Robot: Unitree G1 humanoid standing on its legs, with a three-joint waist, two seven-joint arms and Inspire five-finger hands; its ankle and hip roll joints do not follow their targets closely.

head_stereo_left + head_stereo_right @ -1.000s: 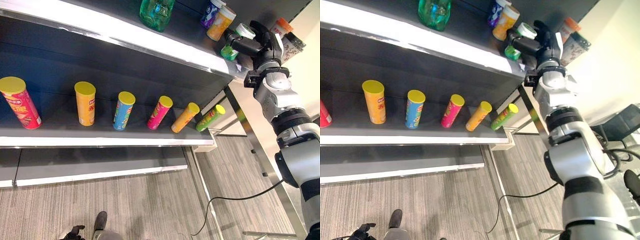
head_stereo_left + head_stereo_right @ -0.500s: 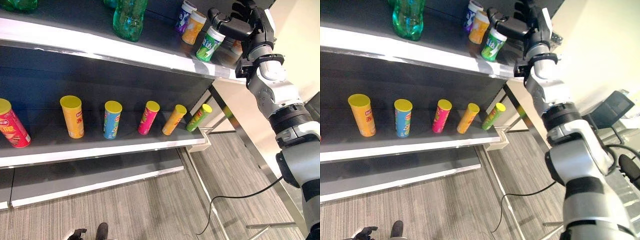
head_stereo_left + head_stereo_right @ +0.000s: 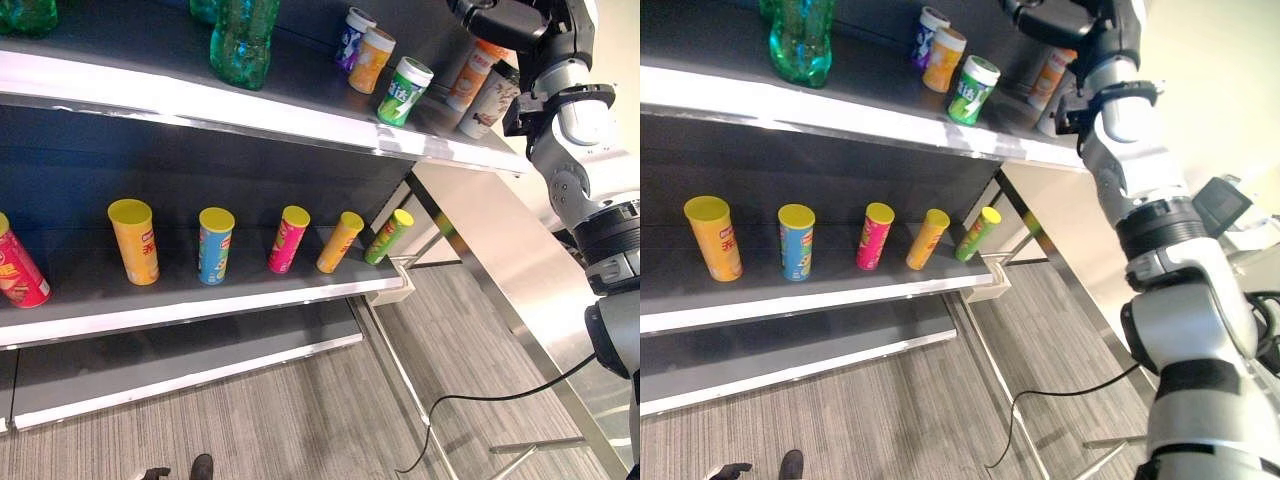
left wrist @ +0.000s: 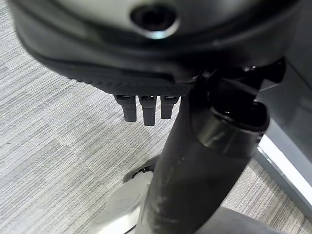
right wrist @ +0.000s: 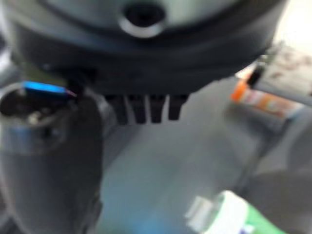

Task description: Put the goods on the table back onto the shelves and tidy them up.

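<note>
A green and white canister (image 3: 405, 90) stands on the top shelf (image 3: 250, 100), leaning a little, beside an orange canister (image 3: 371, 60) and a purple and white one (image 3: 352, 38). My right hand (image 3: 500, 18) hovers above and to the right of it, open and holding nothing. In the right wrist view the hand's fingers (image 5: 146, 108) are straight, and the green canister (image 5: 229, 214) shows apart from them. My left hand (image 4: 146, 109) hangs open over the grey carpet.
A green bottle (image 3: 240, 45) stands further left on the top shelf. An orange-capped bottle (image 3: 472, 75) and a pale pack (image 3: 490, 100) stand at its right end. Several chip tubes line the middle shelf, from red (image 3: 15, 270) to green (image 3: 388, 235).
My right hand set the green canister down on the top shelf, let go and pulled back up to the right. The camera has shifted as well.
</note>
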